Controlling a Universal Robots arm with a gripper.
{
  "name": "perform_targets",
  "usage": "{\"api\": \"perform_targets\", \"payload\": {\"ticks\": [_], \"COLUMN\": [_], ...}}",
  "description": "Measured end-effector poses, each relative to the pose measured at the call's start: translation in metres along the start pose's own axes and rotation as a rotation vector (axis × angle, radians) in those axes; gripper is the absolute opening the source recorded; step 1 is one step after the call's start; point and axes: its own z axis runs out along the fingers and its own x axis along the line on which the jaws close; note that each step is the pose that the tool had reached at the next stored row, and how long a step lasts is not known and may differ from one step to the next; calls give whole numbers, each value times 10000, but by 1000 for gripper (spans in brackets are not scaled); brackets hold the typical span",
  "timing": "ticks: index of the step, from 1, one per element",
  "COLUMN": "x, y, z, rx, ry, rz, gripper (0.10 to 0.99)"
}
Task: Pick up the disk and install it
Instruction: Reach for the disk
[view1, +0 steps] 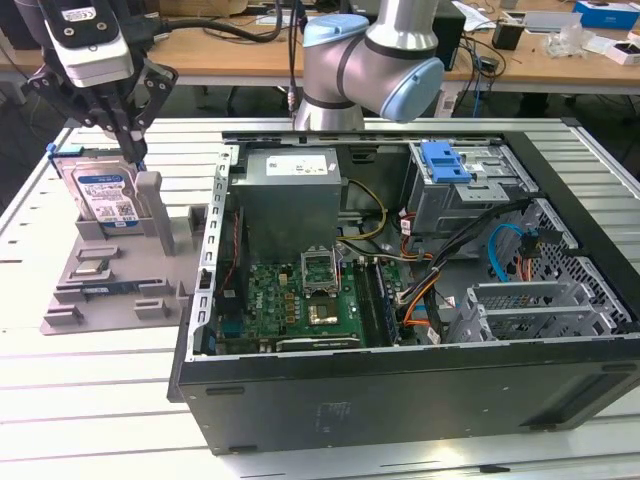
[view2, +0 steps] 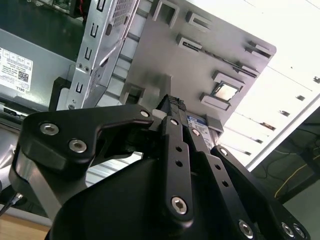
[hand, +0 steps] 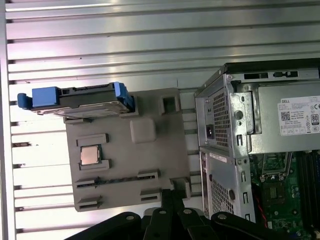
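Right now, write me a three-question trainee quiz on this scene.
1. True or false: the disk already lies inside the case.
2. Pick one: the tool hangs A) by the disk, B) inside the case, C) beyond the case on the exterior view's right.
3. Fill in: the grey holder lies toward the exterior view's ___ of the case.

Key: 1. False; it stands on edge in the holder, outside the case. 2. A. 3. Left.
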Motion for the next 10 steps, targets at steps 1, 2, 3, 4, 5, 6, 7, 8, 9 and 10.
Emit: {"api": "perform_targets", "payload": {"ticks": [1,2,3,4,5,6,7,8,9,10], "x": [5,11,24,39,46,56,68,80,94,107], "y": [0,-1,-2,-3,-4,-4,-5,-6,-7,-8], "z": [0,-1,-1,-1,-2,-2,-2,-2,-3,-3], "rx": [0,1,1,0,1,0,1,0,1,1], "ry": [0,1,1,0,1,1,1,0,1,1], "rz": [-1,0,-1,0,-1,0,-1,-1,-1,-1], "gripper": [102,102,102,102,102,102,102,102,102,102]}}
